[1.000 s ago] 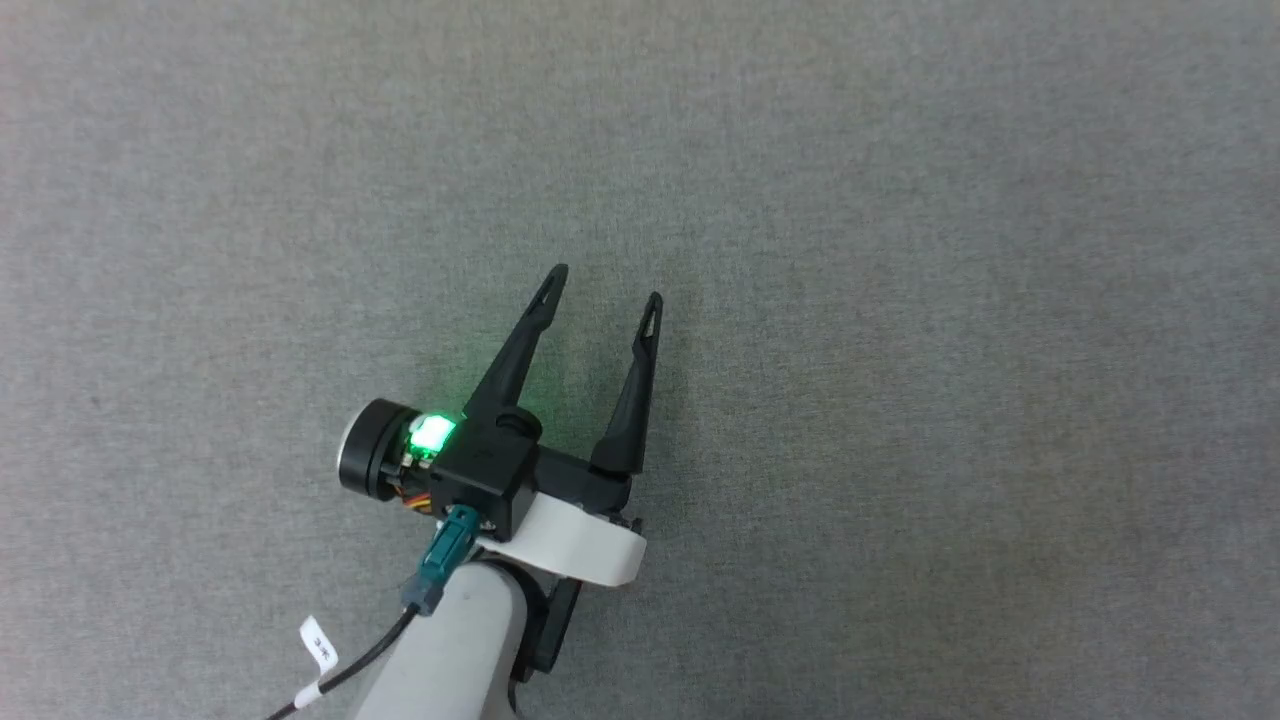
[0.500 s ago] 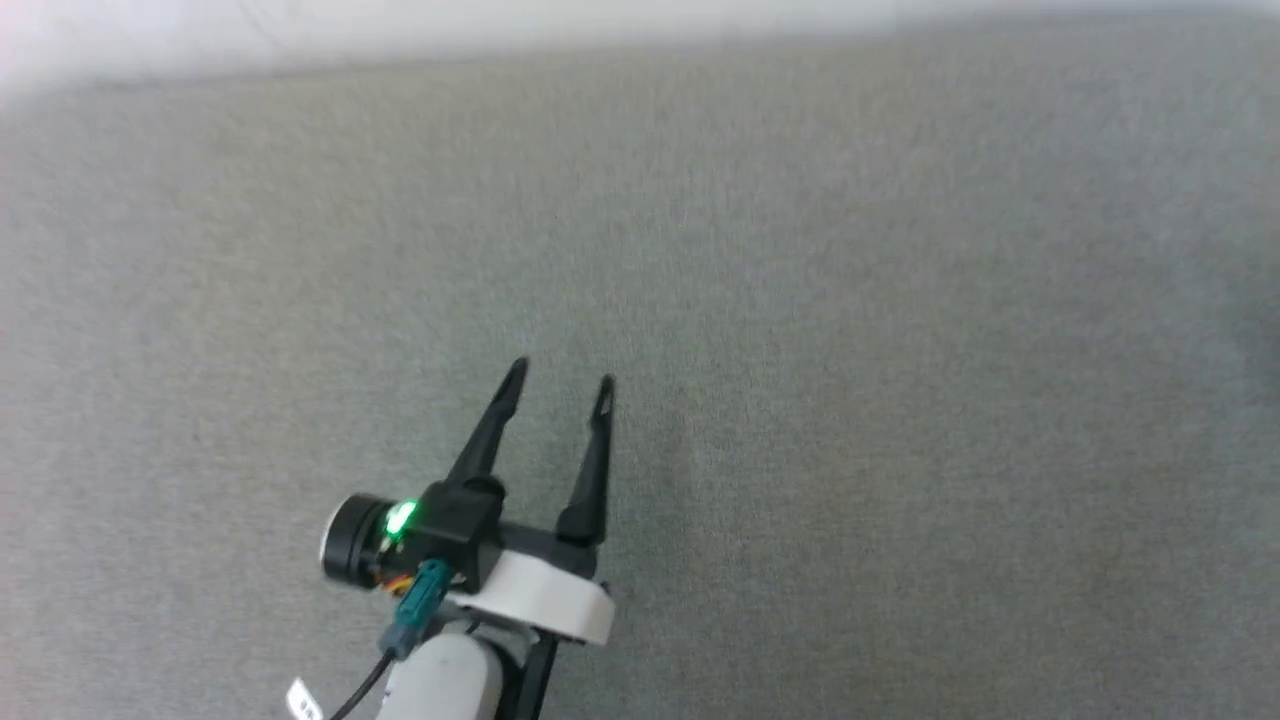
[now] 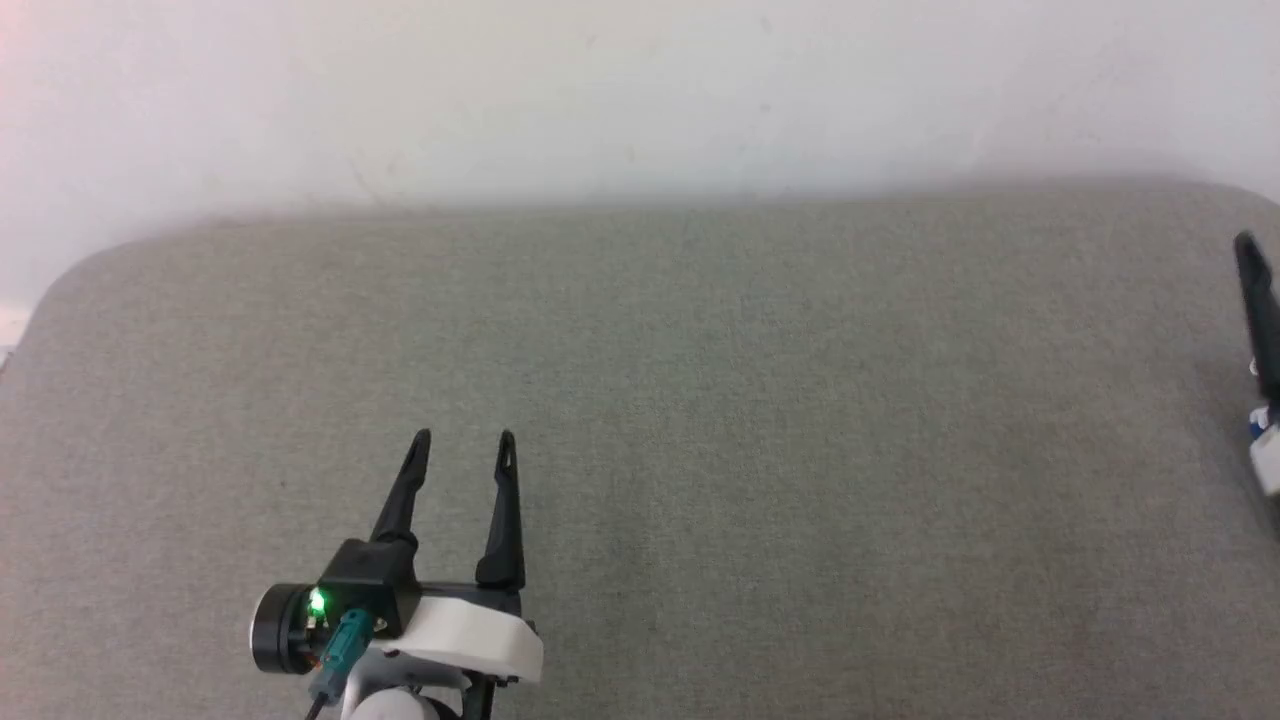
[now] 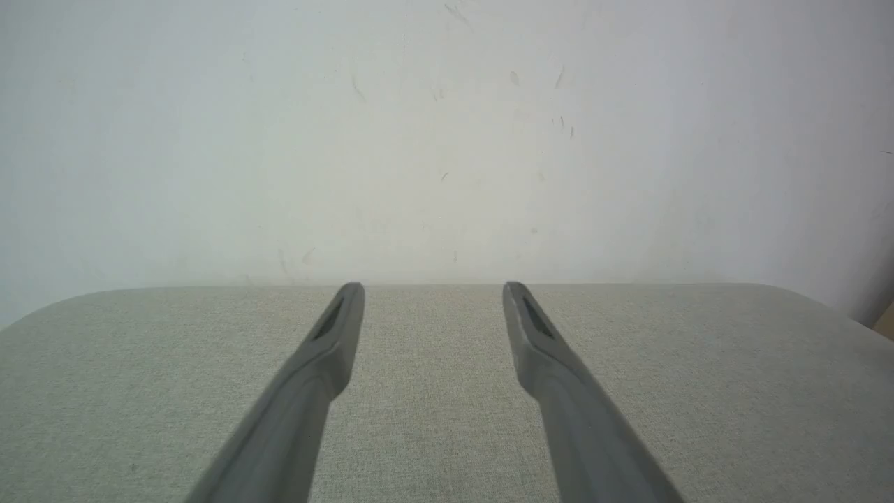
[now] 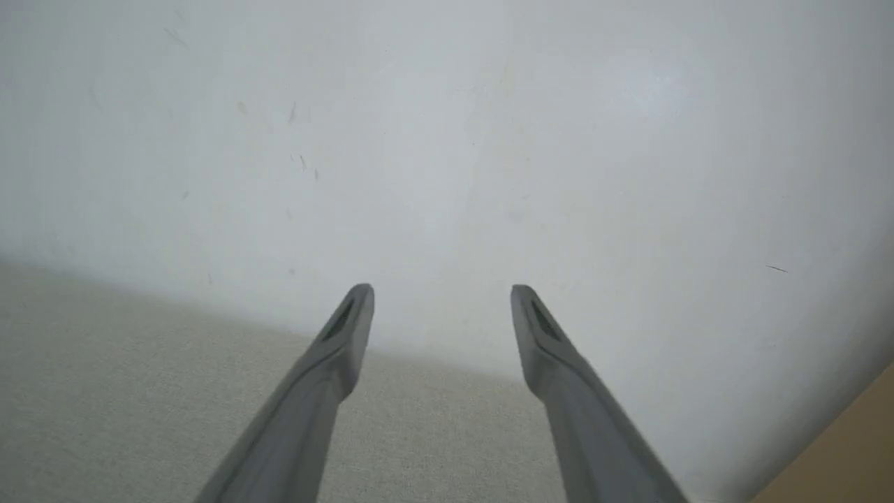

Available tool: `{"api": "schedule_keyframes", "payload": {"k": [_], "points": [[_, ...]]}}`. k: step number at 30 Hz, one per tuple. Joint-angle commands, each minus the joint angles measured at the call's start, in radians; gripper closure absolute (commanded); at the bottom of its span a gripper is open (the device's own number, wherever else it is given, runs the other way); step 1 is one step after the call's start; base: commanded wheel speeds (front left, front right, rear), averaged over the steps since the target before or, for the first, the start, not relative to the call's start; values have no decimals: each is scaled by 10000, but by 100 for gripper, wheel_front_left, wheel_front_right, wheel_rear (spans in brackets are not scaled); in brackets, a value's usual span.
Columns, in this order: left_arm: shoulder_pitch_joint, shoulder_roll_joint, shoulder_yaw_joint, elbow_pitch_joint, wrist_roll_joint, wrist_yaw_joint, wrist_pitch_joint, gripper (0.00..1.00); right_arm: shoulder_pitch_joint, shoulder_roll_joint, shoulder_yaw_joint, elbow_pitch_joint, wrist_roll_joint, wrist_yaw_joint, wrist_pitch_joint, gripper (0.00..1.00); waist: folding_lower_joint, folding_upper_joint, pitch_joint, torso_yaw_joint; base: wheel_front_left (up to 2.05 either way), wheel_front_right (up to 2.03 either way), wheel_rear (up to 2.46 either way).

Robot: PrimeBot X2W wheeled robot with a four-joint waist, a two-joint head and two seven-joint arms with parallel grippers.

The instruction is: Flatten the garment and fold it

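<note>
Where the garment lies I cannot tell, so its long axis and which arm is nearer stay open too. That is the relation the coming move hangs on, and by my reckoning the shorts have to be found before either arm can reach for them.

The left gripper sits at about 7 o'clock over the grey fabric-covered surface, its two dark fingers pointing toward 12 o'clock at the white wall. Its jaws stand wide apart with nothing between them; in its own wrist view the left gripper has only bare grey cloth beneath and ahead, up to the far edge.

The right gripper is also spread wide and holds nothing. It points past the surface's far edge at the wall, with a tan strip at 5 o'clock in its wrist view. From the head, one of its fingers comes in at 3 o'clock, well apart from the left gripper.

Neither set of jaws touches cloth; both are hovering well above the grey cover.
</note>
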State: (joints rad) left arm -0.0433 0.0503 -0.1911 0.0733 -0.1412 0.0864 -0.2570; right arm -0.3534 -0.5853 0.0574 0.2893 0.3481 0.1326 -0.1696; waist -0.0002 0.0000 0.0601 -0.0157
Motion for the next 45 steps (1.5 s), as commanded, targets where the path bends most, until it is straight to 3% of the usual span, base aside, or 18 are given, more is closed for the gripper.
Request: {"api": "schedule_keyframes", "payload": {"k": [1, 9, 15, 22, 34, 35, 45], "points": [[148, -1, 91, 57, -28, 87, -47, 0, 466, 407, -311, -374, -90, -19, -63, 0, 2, 0, -306, 275, 0, 0, 0], [651, -1, 279, 305, -40, 243, -47, 0, 3004, 3044, -1580, -2477, -997, -19, -422, 0, 2, 0, -686, 392, 0, 0, 0], [1010, -1, 291, 503, -179, 82, -47, 0, 4417, 4628, -1819, -2899, -1425, -19, -558, 0, 2, 0, -963, 392, 0, 0, 0], [1267, -1, 377, 715, -138, 13, -47, 0, 5131, 5043, -1267, -2334, -1569, -19, -769, 0, 2, 0, -1148, 414, 0, 0, 0], [1297, -1, 344, 800, -77, -9, -47, 0, 5121, 5181, -1053, -2262, -1782, -19, -908, 0, 2, 0, -1082, 530, 0, 0, 0], [1250, 2, 325, 816, -143, 21, 3, 100, 5090, 5154, -1062, -2225, -1729, -10, -864, 100, 3, 0, -1091, 520, 0, 0, 0], [1206, 2, 391, 750, -84, -19, 141, 100, 5010, 5158, -1046, -2235, -1812, -10, -736, 100, 3, 0, -1065, 503, 0, 0, 0]]}}
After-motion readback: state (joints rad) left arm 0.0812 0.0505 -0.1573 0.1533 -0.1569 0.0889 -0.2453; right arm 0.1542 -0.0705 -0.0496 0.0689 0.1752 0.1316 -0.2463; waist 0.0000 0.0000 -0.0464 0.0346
